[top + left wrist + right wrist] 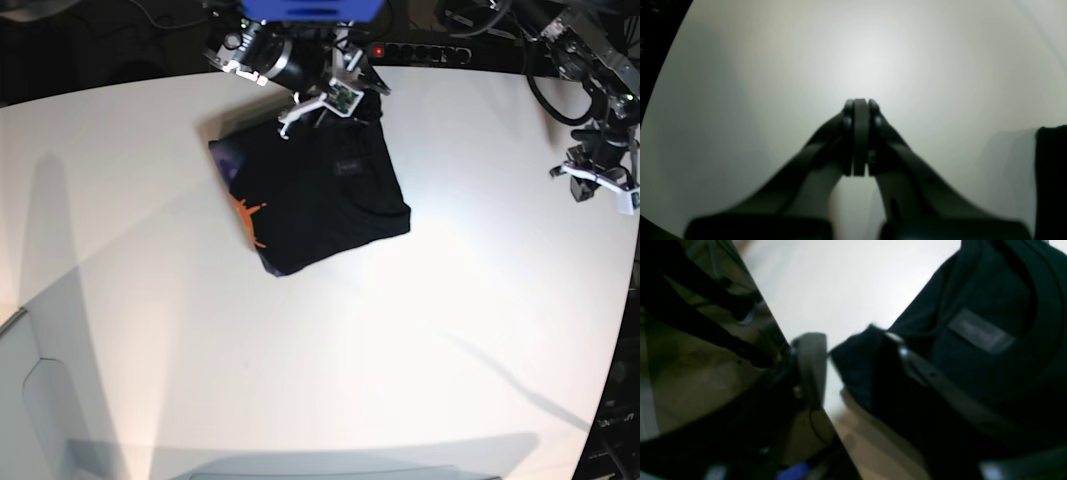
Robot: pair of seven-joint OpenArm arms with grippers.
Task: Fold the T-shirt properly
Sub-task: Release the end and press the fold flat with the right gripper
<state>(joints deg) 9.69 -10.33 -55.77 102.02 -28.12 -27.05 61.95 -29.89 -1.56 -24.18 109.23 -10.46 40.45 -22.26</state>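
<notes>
The black T-shirt (320, 195) lies loosely, only partly folded, on the white table (450, 330), with an orange print (250, 215) on its left part and a small label (348, 165) near the collar. My right gripper (335, 100) stands at the shirt's far edge. In the right wrist view this gripper (851, 340) is open; one pad (810, 370) is clear of the cloth, and the other finger (927, 373) lies against a raised fold of the T-shirt (973, 373) beside the label (980, 330). My left gripper (860, 105) is shut on nothing, above bare table at the right edge (600, 180).
A power strip (420, 50) with a red light lies along the table's back edge, with cables and dark floor behind it. A dark shape (1052, 180) shows at the right border of the left wrist view. A white panel (30, 400) stands at the lower left.
</notes>
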